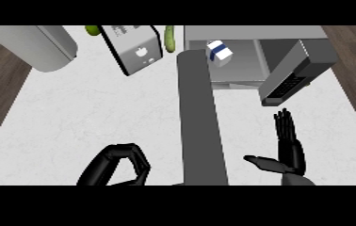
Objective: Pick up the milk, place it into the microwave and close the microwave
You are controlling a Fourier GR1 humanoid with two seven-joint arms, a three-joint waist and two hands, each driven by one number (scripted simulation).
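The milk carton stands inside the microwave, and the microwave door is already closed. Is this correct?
Not fully. The head view shows the milk carton inside the microwave, but the door is open, swung out toward me.

From my screen I look steeply down on a white counter (83,112) with faint grey veining, much like marble; it fills nearly the whole view. Its left edge runs at a slant, and beyond that edge I see a dark brown wooden floor (10,79). The same dark wood shows again in the upper right corner (only a small wedge of it). The light is soft and even, leaving only pale shadows on the top.
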